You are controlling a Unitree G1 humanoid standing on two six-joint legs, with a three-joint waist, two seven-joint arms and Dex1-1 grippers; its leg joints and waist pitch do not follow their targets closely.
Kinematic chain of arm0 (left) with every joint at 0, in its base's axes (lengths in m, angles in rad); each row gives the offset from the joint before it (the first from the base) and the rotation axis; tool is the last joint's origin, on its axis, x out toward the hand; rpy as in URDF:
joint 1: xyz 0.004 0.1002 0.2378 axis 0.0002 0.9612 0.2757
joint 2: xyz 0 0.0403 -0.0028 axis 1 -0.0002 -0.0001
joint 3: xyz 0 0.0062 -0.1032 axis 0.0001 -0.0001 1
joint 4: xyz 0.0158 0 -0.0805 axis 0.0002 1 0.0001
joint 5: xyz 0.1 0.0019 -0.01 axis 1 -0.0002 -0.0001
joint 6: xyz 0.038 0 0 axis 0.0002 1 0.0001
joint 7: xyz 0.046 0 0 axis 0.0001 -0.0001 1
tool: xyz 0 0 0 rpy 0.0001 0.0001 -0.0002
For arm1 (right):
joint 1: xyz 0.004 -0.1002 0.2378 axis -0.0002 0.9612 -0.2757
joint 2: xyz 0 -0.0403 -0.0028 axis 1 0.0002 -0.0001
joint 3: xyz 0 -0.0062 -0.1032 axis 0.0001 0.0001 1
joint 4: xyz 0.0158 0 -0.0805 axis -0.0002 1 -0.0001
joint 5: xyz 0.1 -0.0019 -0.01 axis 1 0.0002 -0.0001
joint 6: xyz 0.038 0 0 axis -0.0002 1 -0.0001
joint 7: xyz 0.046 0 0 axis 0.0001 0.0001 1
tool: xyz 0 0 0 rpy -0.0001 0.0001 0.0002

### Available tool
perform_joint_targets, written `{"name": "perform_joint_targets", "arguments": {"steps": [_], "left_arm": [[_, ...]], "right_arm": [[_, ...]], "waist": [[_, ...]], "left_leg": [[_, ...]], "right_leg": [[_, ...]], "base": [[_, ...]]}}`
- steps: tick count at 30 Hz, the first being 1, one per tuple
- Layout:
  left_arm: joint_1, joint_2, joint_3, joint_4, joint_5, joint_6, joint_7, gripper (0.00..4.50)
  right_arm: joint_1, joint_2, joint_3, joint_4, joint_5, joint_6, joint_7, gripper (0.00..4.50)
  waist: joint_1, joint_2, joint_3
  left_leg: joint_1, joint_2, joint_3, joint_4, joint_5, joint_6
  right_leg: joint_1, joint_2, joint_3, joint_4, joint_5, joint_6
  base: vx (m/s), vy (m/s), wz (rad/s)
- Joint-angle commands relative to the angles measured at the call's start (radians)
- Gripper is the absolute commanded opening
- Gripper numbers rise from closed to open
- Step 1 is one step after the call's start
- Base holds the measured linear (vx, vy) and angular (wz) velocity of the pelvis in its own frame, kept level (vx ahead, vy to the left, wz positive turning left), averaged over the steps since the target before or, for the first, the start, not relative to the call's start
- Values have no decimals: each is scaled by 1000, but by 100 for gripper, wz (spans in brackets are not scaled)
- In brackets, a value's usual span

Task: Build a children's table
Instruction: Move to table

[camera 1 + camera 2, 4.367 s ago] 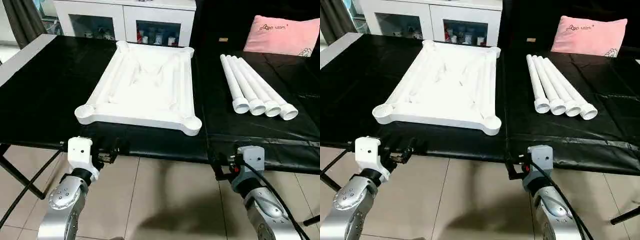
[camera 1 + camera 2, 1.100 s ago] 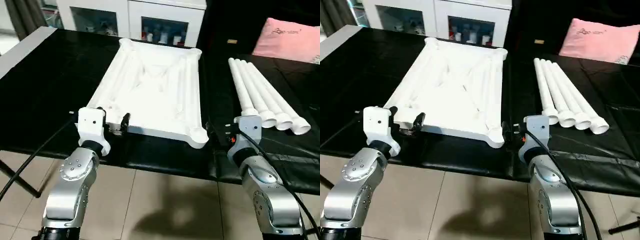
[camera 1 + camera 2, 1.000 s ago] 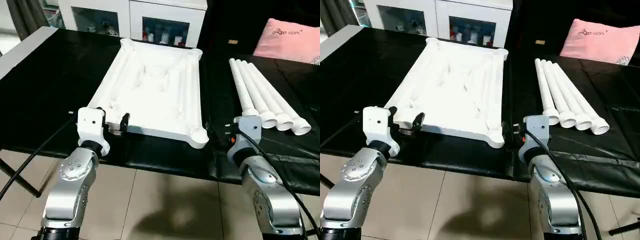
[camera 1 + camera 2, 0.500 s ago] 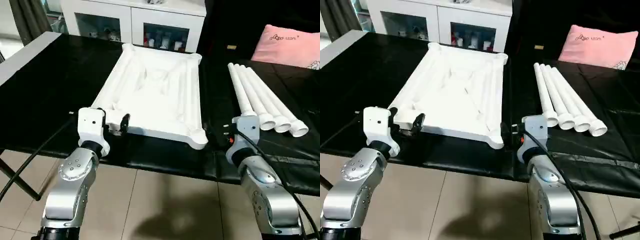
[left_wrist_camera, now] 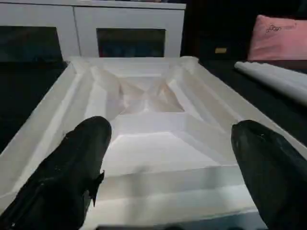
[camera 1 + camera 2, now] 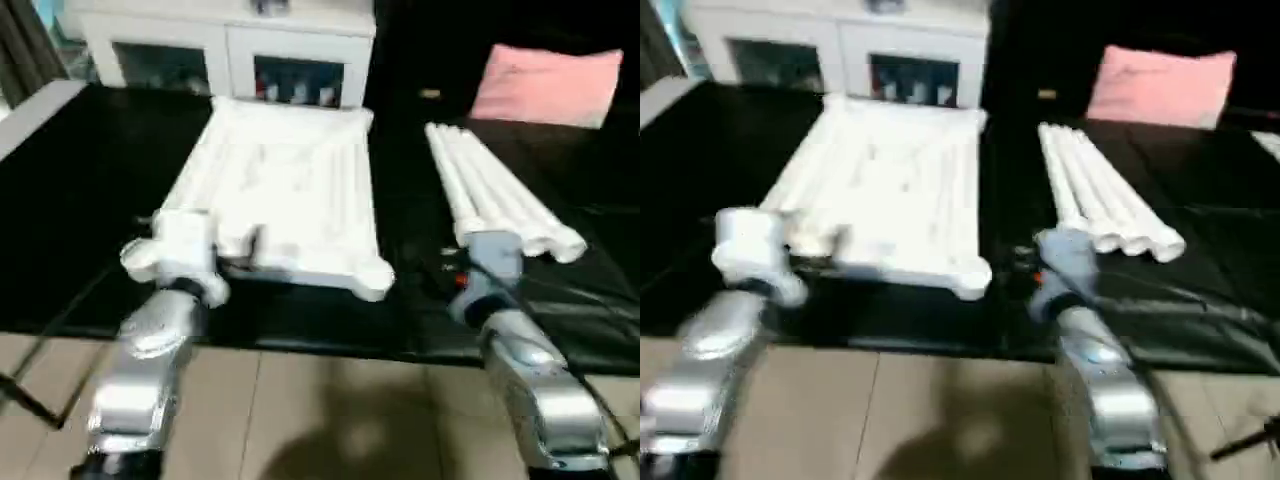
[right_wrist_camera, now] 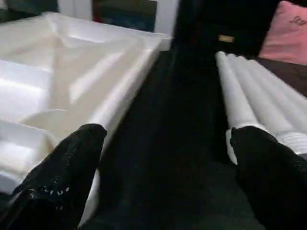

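Left hand (image 5: 168,158) gapes wide at the tabletop (image 6: 290,185) by the table's near edge; right hand (image 7: 165,163) gapes between tabletop and legs (image 6: 500,200).

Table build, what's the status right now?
Both claws, left and right, open, holding nothing. Tabletop upside down, four legs loose beside it. Nothing blocking.

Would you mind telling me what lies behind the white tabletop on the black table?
Behind the tabletop stands a white cabinet with glass doors; small items sit inside, too blurred to name. Its lower part is hidden by the table.
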Motion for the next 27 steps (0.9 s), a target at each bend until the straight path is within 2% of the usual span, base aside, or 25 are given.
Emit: {"name": "perform_joint_targets", "arguments": {"steps": [1,2,3,4,5,7,8,9,10,12,13,14,15,16,17,18,19,20,21,22,23,24,25,26,27], "left_arm": [[1,15,23,4,2,3,-1,446],[1,15,24,4,2,4,-2,446],[1,15,24,4,2,4,-2,446],[1,15,25,4,2,5,-2,446],[1,15,26,3,2,5,-2,446],[2,15,26,1,3,6,-2,446],[3,15,25,1,3,6,-1,446],[3,15,24,0,3,6,0,446],[4,16,24,-1,3,6,2,446],[6,15,25,-2,3,7,2,446],[7,14,26,-3,4,7,2,446],[7,14,27,-3,4,7,2,446],[7,14,27,-3,4,7,2,446],[8,13,27,-4,4,6,1,446],[9,13,27,-5,5,6,0,446],[10,13,27,-5,5,6,0,446],[11,12,27,-6,7,4,-2,446],[12,12,26,-6,7,4,-2,446],[13,15,24,-6,5,3,0,446],[13,15,24,-6,5,3,0,446],[13,16,23,-7,4,3,0,446],[13,17,23,-6,4,3,-1,446],[12,17,24,-6,5,3,-3,446],[12,16,25,-6,5,3,-4,446],[13,16,24,-8,6,3,-7,446]], "right_arm": [[-13,13,14,-4,1,-4,0,450],[-14,13,15,-4,2,-4,-1,450],[-14,13,15,-4,2,-4,-1,450],[-15,12,16,-4,3,-4,-1,450],[-15,12,17,-4,3,-4,0,450],[-14,11,19,-2,3,-5,0,450],[-14,10,20,-1,1,-7,0,450],[-13,10,20,1,-2,-9,1,450],[-14,11,20,4,-5,-9,3,450],[-17,14,21,7,-8,-9,6,450],[-18,15,22,8,-8,-9,6,450],[-19,13,24,10,-8,-9,6,450],[-19,13,24,10,-8,-9,6,450],[-20,11,26,12,-7,-10,6,450],[-20,9,27,12,-6,-10,6,450],[-20,9,27,12,-6,-10,6,450],[-16,6,28,10,-5,-11,7,450],[-16,6,28,10,-5,-11,7,450],[-14,9,26,9,-9,-11,10,450],[-14,9,26,9,-9,-11,10,450],[-13,11,25,9,-12,-11,12,450],[-13,12,24,10,-15,-12,12,450],[-13,12,25,11,-16,-14,10,450],[-12,11,26,11,-15,-15,9,450],[-12,10,27,12,-15,-17,7,450]], "waist": [[-45,35,-60],[-61,42,-63],[-82,23,-80],[-71,20,-59],[-71,11,-54],[-68,-31,-40],[-26,-56,-27],[-17,-65,-38],[-4,-65,-50],[-10,-46,-34],[-30,-4,-18],[-43,0,-26],[-51,7,-27],[-67,15,-33],[-81,11,-43],[-87,2,-40],[-72,-8,-43],[-61,-20,-56],[-34,-20,-64],[-39,-28,-65],[-35,-21,-66],[-43,-8,-69],[-66,3,-72],[-102,9,-79],[-112,9,-85]], "left_leg": [[51,76,-87,-117,248,196],[150,124,-134,-113,205,290],[197,169,-171,-107,227,400],[144,154,-139,-111,237,490],[128,140,-111,-122,196,484],[67,38,-23,-111,-17,365],[12,-46,23,-24,-137,241],[-7,-35,6,18,-99,190],[-48,-21,-15,40,-15,126],[-53,-5,-16,0,52,89],[-8,31,-7,-107,-43,61],[2,41,-17,-122,-117,56],[29,52,-25,-129,-185,48],[99,82,-56,-148,-284,72],[117,92,-71,-156,-262,126],[106,79,-62,-148,-191,199],[56,35,-18,-121,-100,229],[9,0,3,-92,-20,232],[-21,-8,11,-67,43,219],[-39,-7,9,-65,77,214],[-42,-7,6,-70,111,208],[-5,4,-1,-91,173,209],[52,24,-36,-105,277,272],[160,74,-110,-103,387,410],[208,105,-146,-99,436,486]], "right_leg": [[-2,-24,-48,24,206,-127],[-111,-47,-53,60,48,-103],[-151,-76,-48,88,-34,-61],[-177,-94,-47,123,-11,28],[-178,-95,-49,120,28,34],[-121,-120,-14,-16,129,-29],[-41,-205,86,-125,-199,-63],[-3,-244,118,-146,-351,-117],[37,-243,117,-133,-412,-172],[20,-201,70,-129,-349,-238],[-16,-125,-16,-115,-363,-221],[-16,-101,-30,-97,-327,-204],[-34,-87,-37,-80,-291,-199],[-69,-83,-50,-51,-159,-221],[-72,-91,-57,-30,-23,-233],[-66,-106,-52,-37,46,-234],[-17,-135,-24,-68,101,-261],[38,-142,-2,-78,142,-261],[66,-163,22,-105,88,-262],[77,-156,22,-103,81,-262],[81,-144,13,-98,86,-260],[51,-107,-18,-75,142,-257],[9,-72,-54,-38,190,-234],[-99,-65,-78,14,122,-175],[-153,-78,-75,41,56,-123]], "base": [[65,23,-11],[143,-3,0],[132,-32,5],[132,-32,5],[52,-27,1],[0,0,0],[7,-97,6],[23,-99,2],[23,-99,2],[56,-39,-2],[57,-15,-1],[70,26,-8],[91,32,3],[91,32,3],[106,29,12],[104,24,5],[129,35,5],[73,20,3],[83,23,5],[58,12,5],[112,15,10],[109,-7,7],[109,-7,7],[147,-20,3],[135,-37,5]]}}
